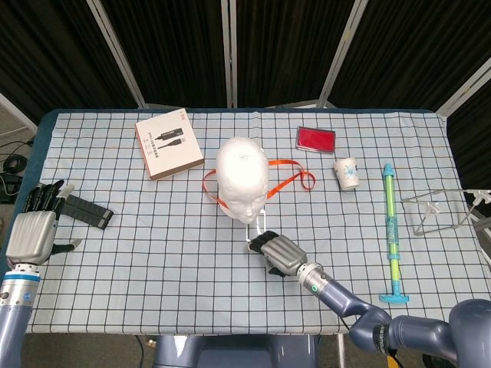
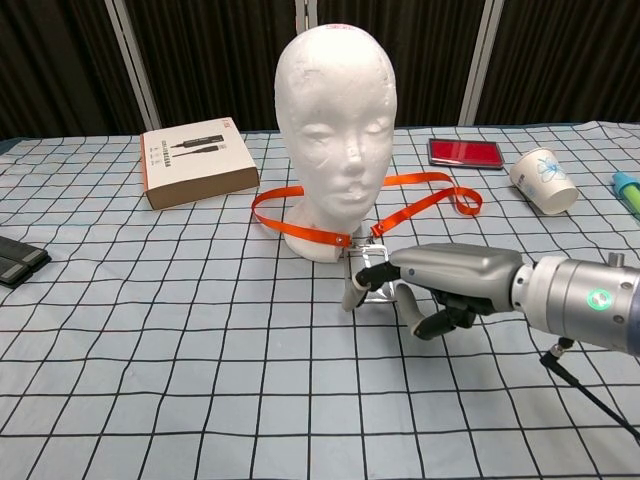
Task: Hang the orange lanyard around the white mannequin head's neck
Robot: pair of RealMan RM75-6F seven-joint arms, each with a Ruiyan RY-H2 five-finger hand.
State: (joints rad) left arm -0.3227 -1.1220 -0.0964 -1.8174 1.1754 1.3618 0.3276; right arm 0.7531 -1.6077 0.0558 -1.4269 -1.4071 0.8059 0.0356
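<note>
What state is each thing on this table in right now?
Orange lanyard: looped around the mannequin's neck base.
White mannequin head: upright.
Clear badge holder: under the right hand's fingertips.
Left hand: fingers apart, holding nothing.
Paper cup: tipped on its side.
Cable box: closed, lying flat.

The right robot hand (image 2: 425, 285) lies low and palm-down, its forearm running back toward the robot; its fingertips (image 2: 362, 275) are over a clear badge holder (image 2: 372, 275); the left robot hand (image 1: 32, 228) hovers level, fingers apart, holding nothing.
</note>
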